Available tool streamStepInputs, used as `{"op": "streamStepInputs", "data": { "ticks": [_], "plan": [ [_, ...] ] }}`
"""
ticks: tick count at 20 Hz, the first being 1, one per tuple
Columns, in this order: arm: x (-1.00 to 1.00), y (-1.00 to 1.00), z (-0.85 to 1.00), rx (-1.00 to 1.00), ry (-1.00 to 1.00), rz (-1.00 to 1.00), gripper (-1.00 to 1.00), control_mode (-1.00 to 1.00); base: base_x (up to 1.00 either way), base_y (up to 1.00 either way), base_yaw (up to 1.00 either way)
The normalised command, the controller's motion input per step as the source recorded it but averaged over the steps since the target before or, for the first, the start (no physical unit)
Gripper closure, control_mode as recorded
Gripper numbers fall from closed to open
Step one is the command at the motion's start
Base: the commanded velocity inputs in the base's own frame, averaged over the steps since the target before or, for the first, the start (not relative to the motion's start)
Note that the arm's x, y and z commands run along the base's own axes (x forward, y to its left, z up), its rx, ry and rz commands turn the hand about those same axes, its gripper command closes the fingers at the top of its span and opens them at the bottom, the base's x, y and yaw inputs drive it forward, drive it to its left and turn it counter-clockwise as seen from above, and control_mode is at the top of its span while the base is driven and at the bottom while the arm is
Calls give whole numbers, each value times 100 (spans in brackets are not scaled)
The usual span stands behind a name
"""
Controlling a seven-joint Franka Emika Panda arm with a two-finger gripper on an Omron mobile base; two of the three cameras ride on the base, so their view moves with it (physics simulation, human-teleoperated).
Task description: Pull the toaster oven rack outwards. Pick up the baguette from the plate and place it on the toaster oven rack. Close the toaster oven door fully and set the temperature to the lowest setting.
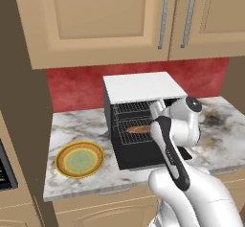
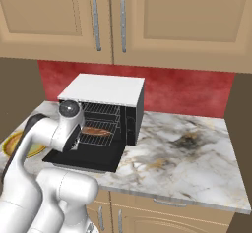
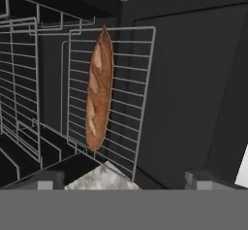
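Observation:
The toaster oven stands on the counter with its toaster oven door folded down flat. Its lower toaster oven rack is pulled partway out. The baguette lies on that rack. The hand view shows the baguette lying lengthwise on the rack, with the door beside it. My gripper is open and empty, held back from the near end of the loaf over the door. The plate sits empty on the counter, left of the oven.
A second wire rack sits higher in the oven cavity. Wooden wall cabinets hang above and a red backsplash runs behind. The marble counter extends right of the oven and carries a dark stain.

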Motion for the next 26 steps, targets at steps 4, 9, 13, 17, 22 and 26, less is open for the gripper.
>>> {"op": "streamStepInputs", "data": {
  "ticks": [4, 9, 13, 17, 22, 26],
  "plan": [
    [-64, 0, 7, -1, 3, 7, -100, -100, 0, 0, 0],
    [-43, 0, 0, -6, 6, 11, -100, -100, 0, 0, 0],
    [-7, 14, 0, -13, 16, 14, -100, -100, 0, 0, 0],
    [0, 22, 0, -16, 17, 10, -100, -100, 0, 0, 0],
    [0, 22, -15, -17, 5, 9, -100, -100, 0, 0, 0],
    [0, 3, -16, -14, 2, 15, -100, -100, 0, 0, 0]
  ]
}}
